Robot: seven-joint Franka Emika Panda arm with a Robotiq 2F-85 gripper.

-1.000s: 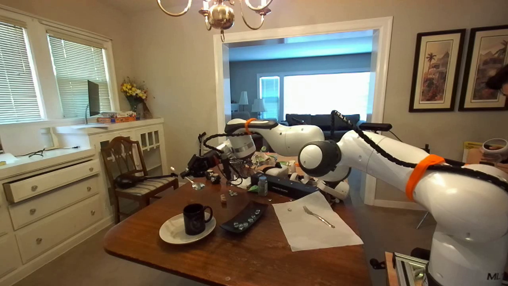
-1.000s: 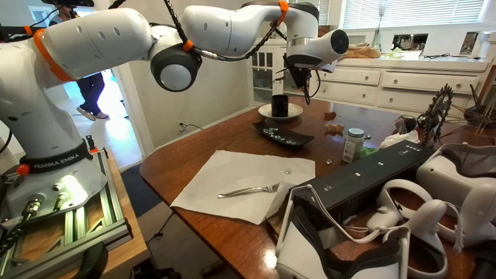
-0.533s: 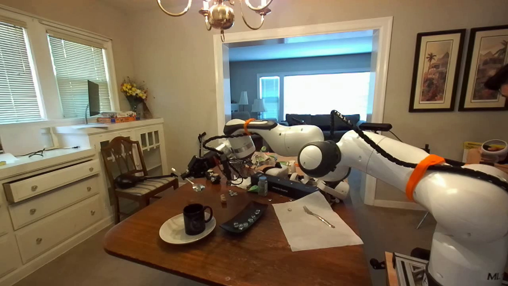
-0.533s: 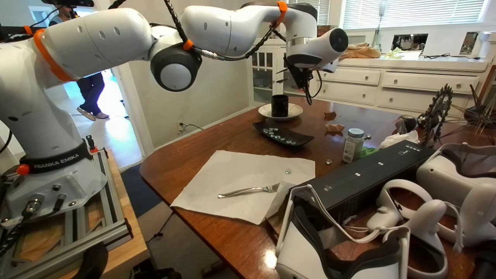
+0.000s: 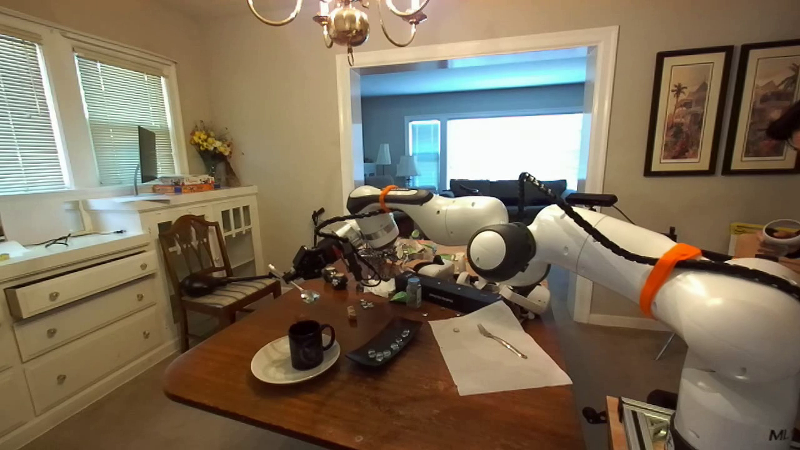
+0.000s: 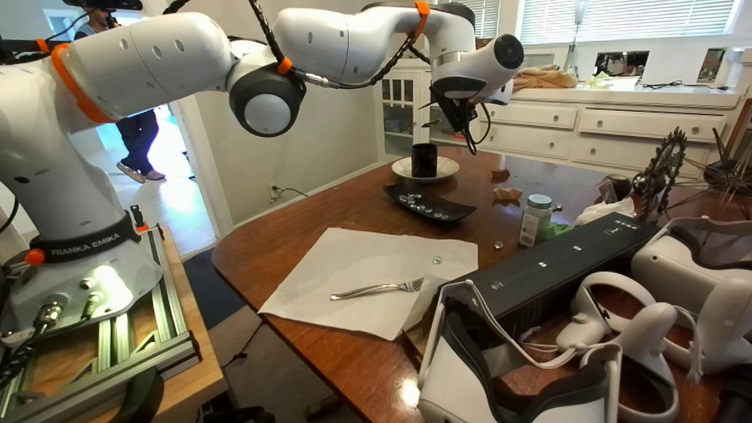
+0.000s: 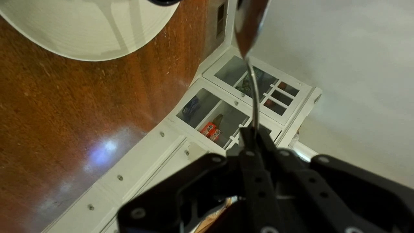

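Observation:
My gripper (image 7: 254, 134) is shut on the handle of a metal spoon (image 7: 255, 94), whose bowl sticks out past the fingertips at the top of the wrist view. In an exterior view the spoon (image 5: 309, 297) hangs in the air over the far left edge of the wooden table, the gripper (image 5: 289, 277) gripping it above the bowl. A black mug (image 5: 306, 347) stands upright on a white plate (image 5: 265, 370); in an exterior view the spoon (image 6: 433, 123) appears above and slightly right of the mug (image 6: 424, 161). Only the mug's dark edge (image 7: 165, 1) shows in the wrist view.
Near the plate lies a curved black tray (image 6: 461, 212) with several glass beads. A white paper sheet (image 5: 472, 369) bears a fork (image 5: 502, 341). A small jar (image 6: 536, 220), a long black box (image 6: 570, 258) and white headsets (image 6: 517, 376) crowd one side. A chair (image 5: 215, 281) stands beyond the table.
The wrist has shifted slightly left in both exterior views and tilted, with the spoon's bowl dipping a little. Spoon still gripped; mug, plate and tray have not moved.

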